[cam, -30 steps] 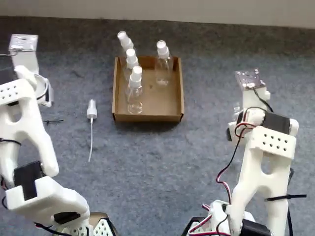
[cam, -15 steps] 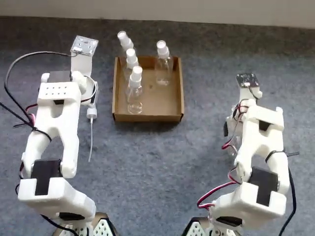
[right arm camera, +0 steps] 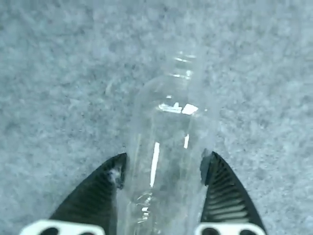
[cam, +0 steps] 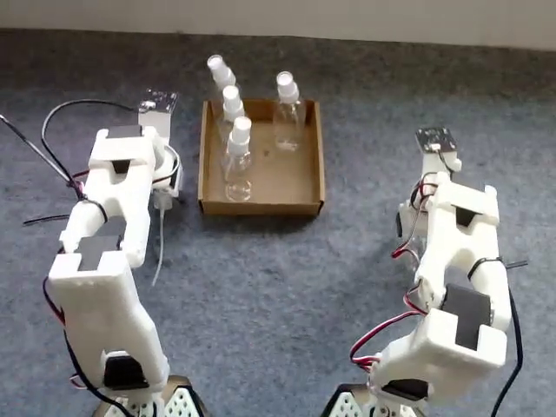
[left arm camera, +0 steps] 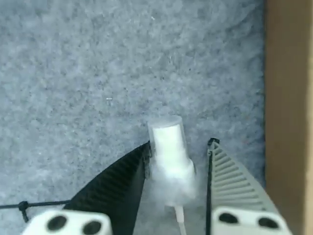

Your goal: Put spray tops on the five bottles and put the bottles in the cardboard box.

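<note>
Four capped bottles point(cam: 239, 161) stand in the cardboard box point(cam: 261, 207). The left gripper point(left arm camera: 179, 143) spreads its fingers around the spray top point(left arm camera: 168, 156), the right gripper point(right arm camera: 165, 156) around the fifth bottle point(right arm camera: 166, 127).

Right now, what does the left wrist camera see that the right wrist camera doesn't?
Left wrist view, not the right one: a white spray top lying in the open left gripper, with the cardboard box wall beside it. Right wrist view, not the left one: a clear bottle with no top, at the right gripper. Both: grey carpet underneath.
</note>
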`<state>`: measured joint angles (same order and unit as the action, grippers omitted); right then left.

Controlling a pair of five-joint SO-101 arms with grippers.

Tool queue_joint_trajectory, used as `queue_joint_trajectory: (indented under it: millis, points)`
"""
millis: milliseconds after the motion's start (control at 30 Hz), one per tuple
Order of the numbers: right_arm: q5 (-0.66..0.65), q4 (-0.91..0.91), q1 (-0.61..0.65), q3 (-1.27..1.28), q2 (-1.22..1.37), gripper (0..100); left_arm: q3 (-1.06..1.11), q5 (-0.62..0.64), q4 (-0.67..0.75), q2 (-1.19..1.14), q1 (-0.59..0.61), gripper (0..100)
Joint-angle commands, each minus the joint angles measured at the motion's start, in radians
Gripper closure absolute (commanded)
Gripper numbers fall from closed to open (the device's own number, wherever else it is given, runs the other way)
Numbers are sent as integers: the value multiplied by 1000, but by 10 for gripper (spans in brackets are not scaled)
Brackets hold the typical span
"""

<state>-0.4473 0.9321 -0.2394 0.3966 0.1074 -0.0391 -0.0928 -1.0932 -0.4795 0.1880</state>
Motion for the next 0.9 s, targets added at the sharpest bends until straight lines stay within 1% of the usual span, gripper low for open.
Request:
queue_joint_trajectory:
  millis: [0, 133, 233, 300, 367, 500, 567, 633, 733, 867]
  points:
    - [5, -15, -15, -44, -5, 882, -73, 8, 11, -12, 19, 819]
    - [5, -15, -25, -44, -10, 882, -67, 8, 11, -13, 13, 822]
    - [5, -15, -27, -44, -7, 880, -61, 8, 11, -13, 13, 877]
    - [5, -13, -27, -44, -7, 855, -61, 8, 11, -15, 13, 904]
    - [5, -10, -38, -44, -10, 821, -56, 6, 9, -15, 13, 909]
    - [3, 62, -42, -53, -10, 783, -16, 8, 9, -4, 13, 915]
    - [3, 101, -42, -56, -12, 782, -10, 8, 3, -2, 19, 942]
    - [-18, 128, -39, -73, -13, 782, -16, 8, -34, -2, 24, 963]
    - [-32, 177, -38, -111, -10, 782, -28, 8, -80, -2, 31, 966]
    - [-35, 214, -41, -171, -12, 778, -28, 8, -91, 1, 31, 968]
